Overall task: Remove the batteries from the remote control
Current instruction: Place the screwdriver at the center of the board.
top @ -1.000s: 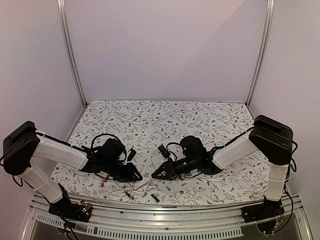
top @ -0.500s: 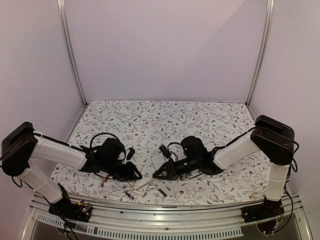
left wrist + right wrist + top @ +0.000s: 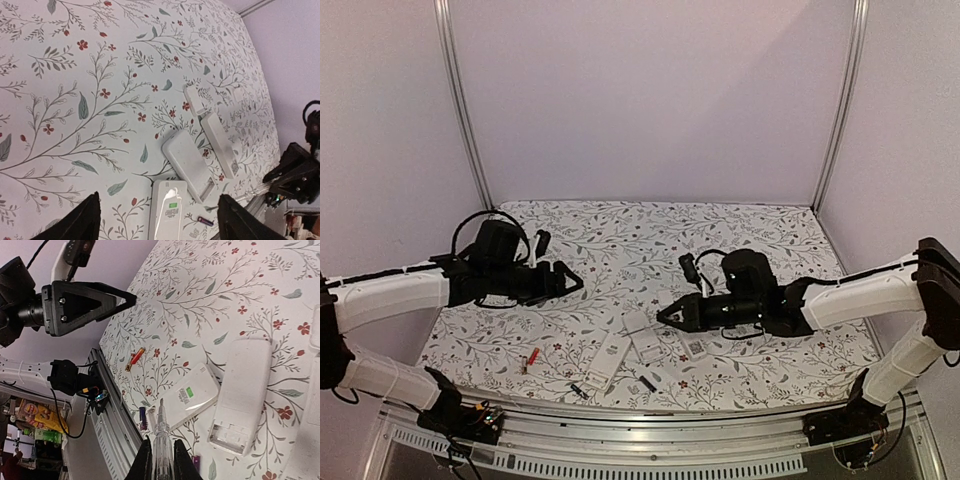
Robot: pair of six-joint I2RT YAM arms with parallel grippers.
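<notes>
A red-orange battery and dark batteries are seen lying loose on the table, ahead of the right gripper, which is closed on a pen-like tool. Beyond the tool tip, one remote is shown with its compartment open and apparently empty. Unloading is judged largely done, though the labelled remote beside it cannot be checked. The left gripper is spread wide, well apart from the remotes, and nothing is blocked.

Remotes and batteries on our table
Remotes lie side by side just ahead of our right fingers, a thin tool between these; batteries lie scattered, apart from our left fingers.
</notes>
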